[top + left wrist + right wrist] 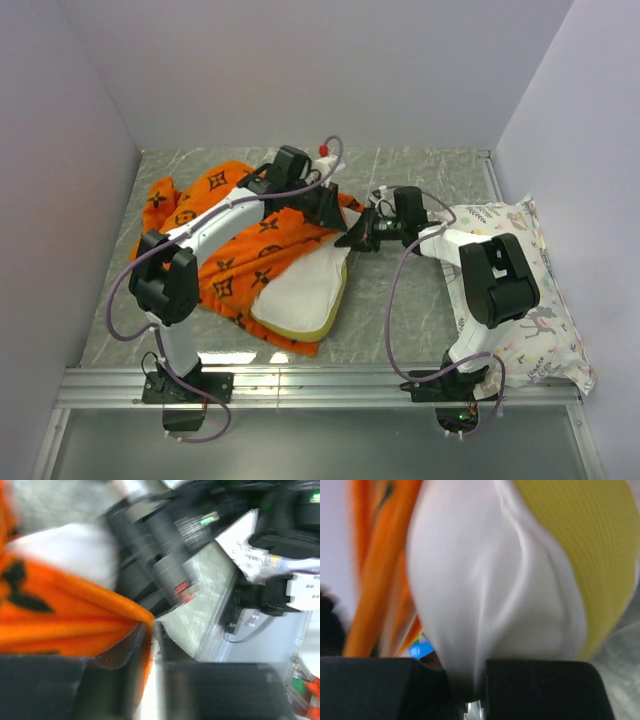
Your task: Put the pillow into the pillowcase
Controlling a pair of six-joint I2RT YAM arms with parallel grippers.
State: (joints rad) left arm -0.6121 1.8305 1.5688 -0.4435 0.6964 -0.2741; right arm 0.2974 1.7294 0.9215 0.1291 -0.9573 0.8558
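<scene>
The orange pillowcase (235, 240) with black marks lies spread at the left middle of the table. The white pillow (305, 290) with its yellow band lies on it, partly inside the open edge. My left gripper (335, 212) is shut on the pillowcase's upper edge; the orange fabric (75, 625) is pinched between its jaws (152, 645). My right gripper (352, 238) is shut on the pillow's corner; white fabric (490, 595) fills the right wrist view and runs between the jaws (467, 682), the yellow band (590, 545) at the upper right.
A white pillow printed with deer and plants (525, 300) lies at the right, under the right arm. Grey walls close in the left, back and right. A metal rail (320, 385) runs along the near edge.
</scene>
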